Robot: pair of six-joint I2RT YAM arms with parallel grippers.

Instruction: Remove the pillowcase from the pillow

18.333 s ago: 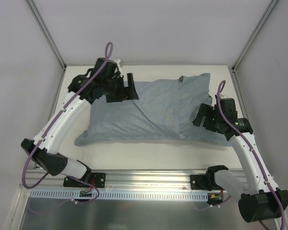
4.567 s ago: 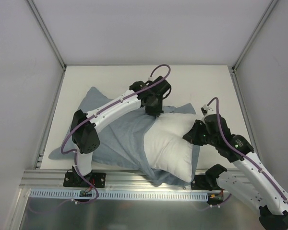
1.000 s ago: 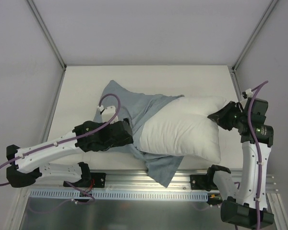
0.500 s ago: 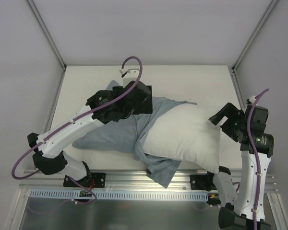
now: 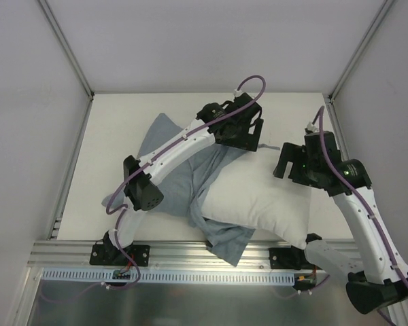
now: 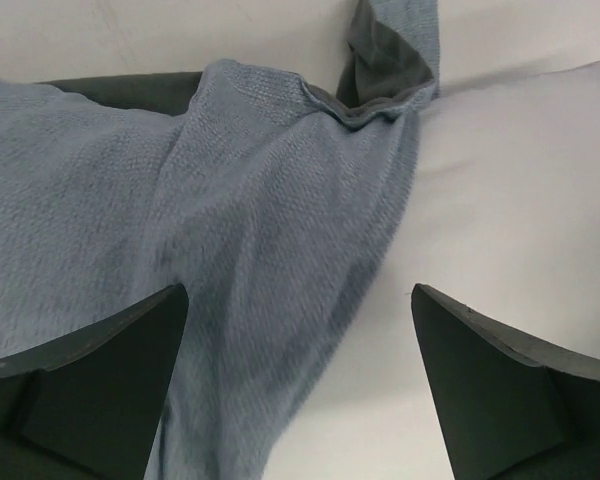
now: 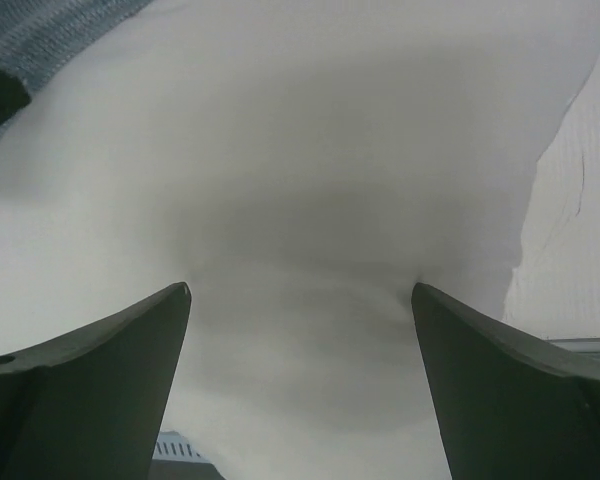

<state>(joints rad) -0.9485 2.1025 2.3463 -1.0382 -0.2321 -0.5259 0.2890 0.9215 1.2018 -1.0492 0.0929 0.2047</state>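
Note:
The white pillow (image 5: 258, 197) lies at the table's middle right, bare on top. The blue-grey pillowcase (image 5: 173, 173) is bunched over its left end, and one flap (image 5: 228, 241) sticks out under the pillow's near edge. My left gripper (image 5: 256, 134) hangs open above the pillow's far edge; in the left wrist view, the left gripper (image 6: 298, 292) straddles the seam between the pillowcase (image 6: 230, 220) and the pillow (image 6: 520, 180). My right gripper (image 5: 284, 163) is open over the pillow's right end. The right wrist view shows the right gripper (image 7: 300, 288) with its tips above the pillow (image 7: 330, 150), holding nothing.
The aluminium rail (image 5: 190, 255) with both arm bases runs along the near edge. White walls and slanted frame posts (image 5: 68, 51) enclose the table (image 5: 115, 115). The left arm reaches diagonally across the pillowcase. Bare table (image 7: 570, 250) shows right of the pillow.
The right gripper let go of the pillow's right corner, opened and moved left over the pillow. The left arm swung from the near left to the pillow's far edge. The pillow settled lower.

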